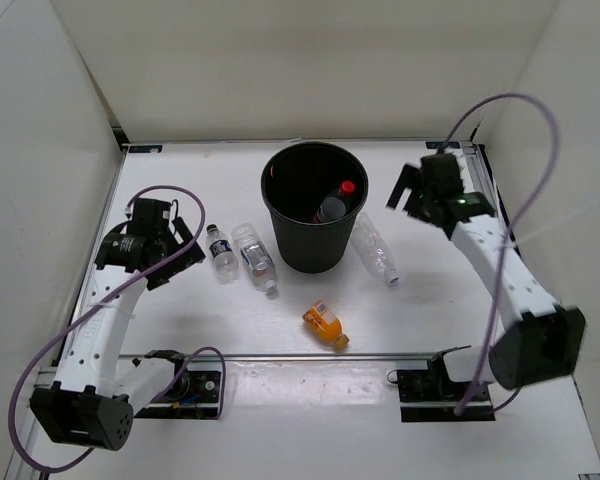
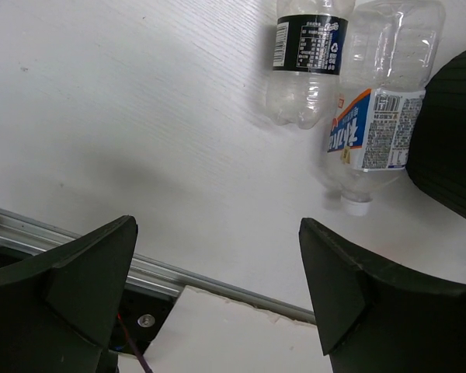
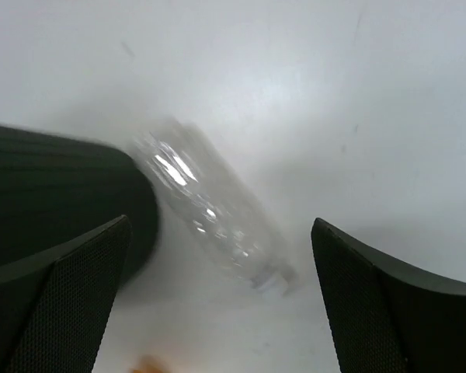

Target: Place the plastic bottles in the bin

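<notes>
White walls close in a white table (image 1: 180,320) with a faint grain, an aluminium rail along its near edge. One bottle of five appears to be in the bin; four lie on the table, so most of the task is left.

At the left, the left gripper (image 1: 192,250) hangs over bare table with its jaws spread wide and nothing between them. Just to its right lies the small dark-label bottle (image 2: 307,54), clear and ribbed. Touching it is the larger labelled bottle (image 2: 377,116), whose wrap is white, blue and orange, its white cap pointing toward the near edge and its side close to the bin wall.

At centre stands the bin (image 1: 310,250), matte black, tapered, finely ribbed, with a rolled rim. The red-capped bottle (image 1: 335,205) leans inside it.

In front of the bin, well apart, the short orange bottle (image 1: 325,323) lies on its side.

Right of the bin, the plain clear bottle (image 1: 375,250) lies slanted, thin-walled and glossy, likely to roll. Above it the right gripper (image 1: 405,195) hovers, jaws wide and empty.
</notes>
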Robot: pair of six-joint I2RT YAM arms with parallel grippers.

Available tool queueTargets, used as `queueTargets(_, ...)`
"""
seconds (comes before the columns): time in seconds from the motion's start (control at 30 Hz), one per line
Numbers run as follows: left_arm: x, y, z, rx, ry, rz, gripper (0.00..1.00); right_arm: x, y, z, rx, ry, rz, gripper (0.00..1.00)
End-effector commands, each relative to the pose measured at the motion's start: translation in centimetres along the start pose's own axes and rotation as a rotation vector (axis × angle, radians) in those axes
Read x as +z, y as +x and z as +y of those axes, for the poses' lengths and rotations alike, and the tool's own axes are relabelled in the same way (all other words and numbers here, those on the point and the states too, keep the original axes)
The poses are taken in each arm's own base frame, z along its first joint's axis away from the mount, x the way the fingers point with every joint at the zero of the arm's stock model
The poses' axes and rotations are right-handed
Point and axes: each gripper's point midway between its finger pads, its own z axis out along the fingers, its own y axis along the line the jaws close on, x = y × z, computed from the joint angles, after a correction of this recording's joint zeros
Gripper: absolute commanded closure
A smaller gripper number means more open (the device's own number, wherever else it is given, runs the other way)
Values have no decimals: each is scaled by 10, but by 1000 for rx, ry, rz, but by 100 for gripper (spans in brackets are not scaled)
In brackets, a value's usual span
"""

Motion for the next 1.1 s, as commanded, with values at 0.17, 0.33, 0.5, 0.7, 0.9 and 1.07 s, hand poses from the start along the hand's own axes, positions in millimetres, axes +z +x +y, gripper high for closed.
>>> queueTargets(0.17,8,-5,-5,17,-16,20,4,77,118,6,-145,-226,367,8)
queueTargets(0.33,16,10,-4,14,-17,78,4,105,139,15,-109,-340,489,14)
queueTargets(0.5,18,21,-2,15,-2,110,1,135,172,17,-76,-370,642,17)
queueTargets(0.7,18,22,1,16,-16,111,0,149,197,19,-25,-372,785,43)
queueTargets(0.9,15,13,1,-4,-35,84,0,115,148,-42,147,-72,652,61)
queueTargets(1.07,16,8,-13,-54,31,53,0,24,53,-44,306,-53,428,67)
